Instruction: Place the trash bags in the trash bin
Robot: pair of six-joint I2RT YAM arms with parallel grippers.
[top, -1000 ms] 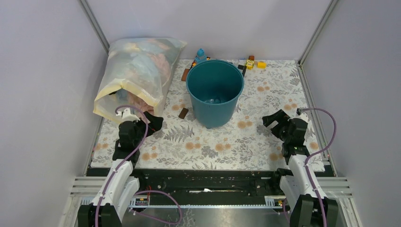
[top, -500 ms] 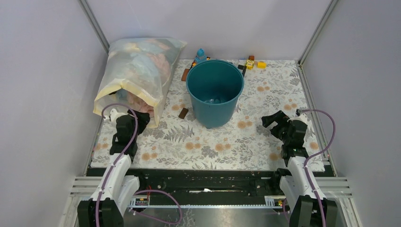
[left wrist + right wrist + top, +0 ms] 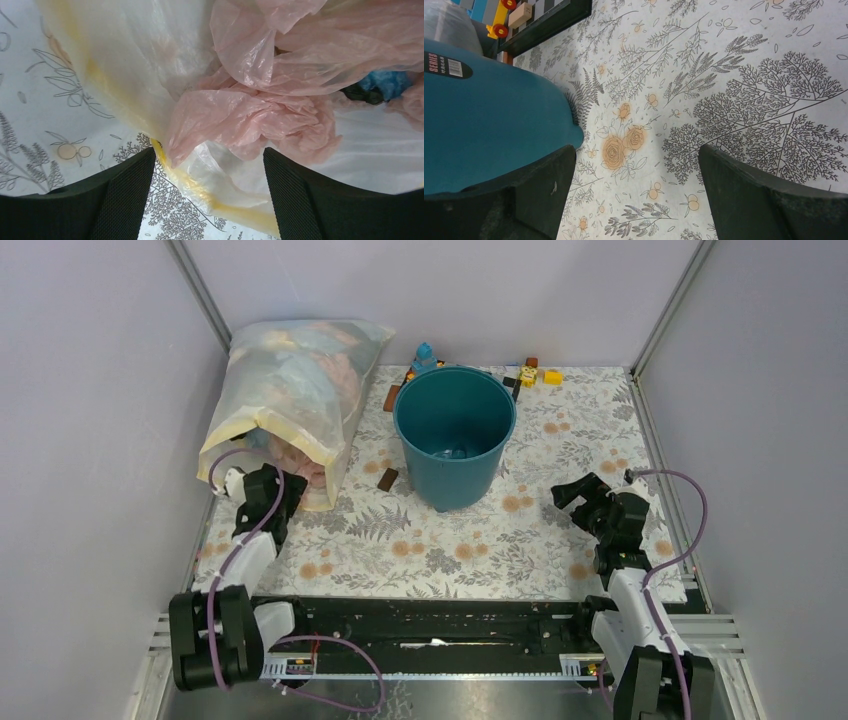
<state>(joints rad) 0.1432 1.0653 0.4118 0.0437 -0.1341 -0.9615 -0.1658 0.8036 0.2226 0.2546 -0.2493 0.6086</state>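
The teal-blue trash bin (image 3: 455,435) stands upright in the middle of the table; its side also shows in the right wrist view (image 3: 489,125). Crumpled pale pink trash bags (image 3: 260,115) spill from the mouth of a large clear yellow-edged sack (image 3: 290,395) at the back left. My left gripper (image 3: 283,490) is open at the sack's mouth, its jaws either side of the sack's yellow edge (image 3: 215,200), just short of the pink film. My right gripper (image 3: 580,493) is open and empty, low over the table to the right of the bin.
Small toy blocks (image 3: 535,373) and a blue figure (image 3: 424,358) lie behind the bin. A brown block (image 3: 388,479) lies left of the bin's foot. Walls close in on the left, right and back. The table has a floral cloth (image 3: 450,550).
My left gripper has moved left and forward from the open cloth to the sack's mouth. The right gripper has barely shifted.
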